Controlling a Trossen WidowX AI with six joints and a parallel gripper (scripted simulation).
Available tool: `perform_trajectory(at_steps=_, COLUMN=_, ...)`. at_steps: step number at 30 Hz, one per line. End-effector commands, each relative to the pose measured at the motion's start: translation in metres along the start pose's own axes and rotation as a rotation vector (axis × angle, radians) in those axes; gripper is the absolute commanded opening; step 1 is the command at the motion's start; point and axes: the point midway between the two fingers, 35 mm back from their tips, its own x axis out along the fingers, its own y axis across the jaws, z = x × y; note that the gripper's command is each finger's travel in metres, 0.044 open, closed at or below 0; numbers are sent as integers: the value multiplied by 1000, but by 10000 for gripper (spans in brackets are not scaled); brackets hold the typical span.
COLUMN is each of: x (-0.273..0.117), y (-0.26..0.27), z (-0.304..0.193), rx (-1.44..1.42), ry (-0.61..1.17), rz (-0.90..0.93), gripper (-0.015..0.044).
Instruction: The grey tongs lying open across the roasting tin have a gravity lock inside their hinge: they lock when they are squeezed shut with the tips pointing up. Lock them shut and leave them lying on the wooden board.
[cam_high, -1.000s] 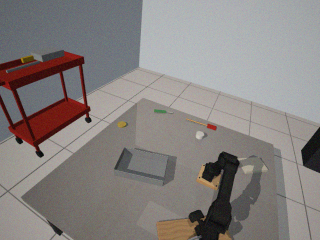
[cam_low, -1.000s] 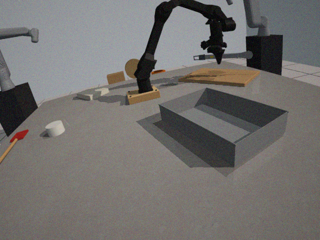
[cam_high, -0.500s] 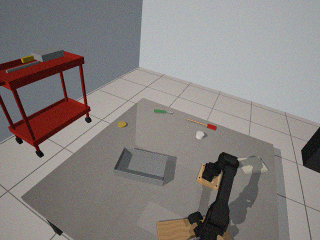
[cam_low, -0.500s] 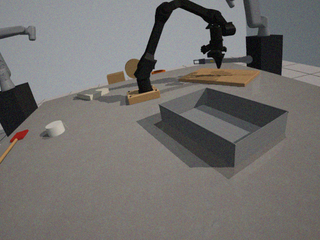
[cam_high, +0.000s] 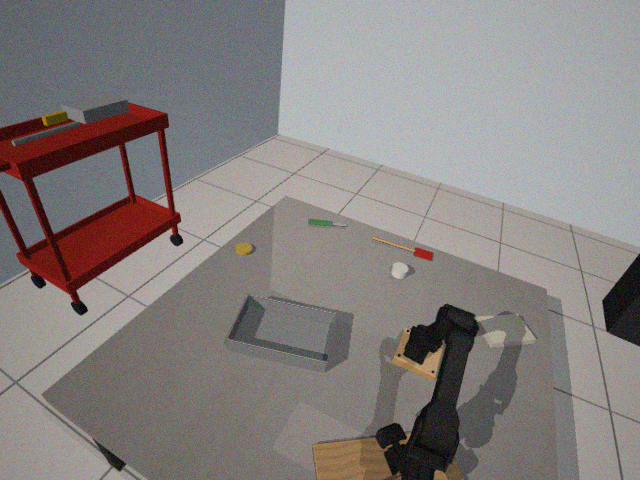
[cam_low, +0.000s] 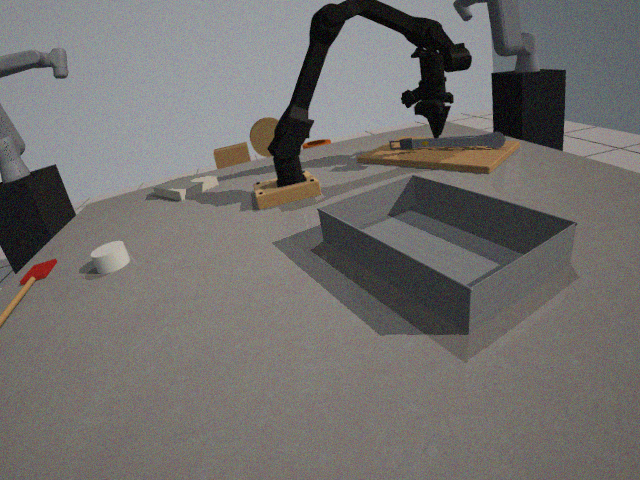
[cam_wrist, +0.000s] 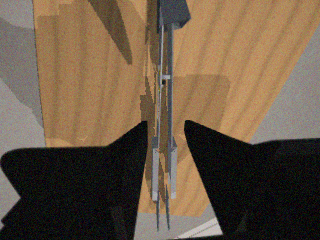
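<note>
The grey tongs are low over the wooden board, about level; in the exterior view they look to lie on it. In the wrist view their two arms run side by side with a narrow gap. My gripper is part open just above them, tips down, with a gap on each side of the tongs. The catch in the hinge is not readable. The roasting tin stands empty. In the top view my arm hides the fingers and the tongs.
A white round pot, a red spatula, a green-handled tool and a yellow disc lie on the far part of the table. Pale blocks are beside the arm's base.
</note>
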Motion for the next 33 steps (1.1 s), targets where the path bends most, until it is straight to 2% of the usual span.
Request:
perform_trajectory(at_steps=1, x=0, y=0, z=0, rx=0, ry=0, rz=0, gripper=270)
perform_trajectory(at_steps=8, x=0, y=0, z=0, rx=0, ry=0, rz=0, gripper=440)
perform_trajectory(at_steps=14, x=-9, y=-7, z=14, rx=5, ry=-1, rz=0, gripper=440)
perform_trajectory(at_steps=25, x=-81, y=-37, z=144, rx=4, ry=-14, rz=-4, gripper=440)
perform_trajectory(at_steps=33, x=-93, y=-37, z=145, rx=1, ry=-13, rz=-6, gripper=440)
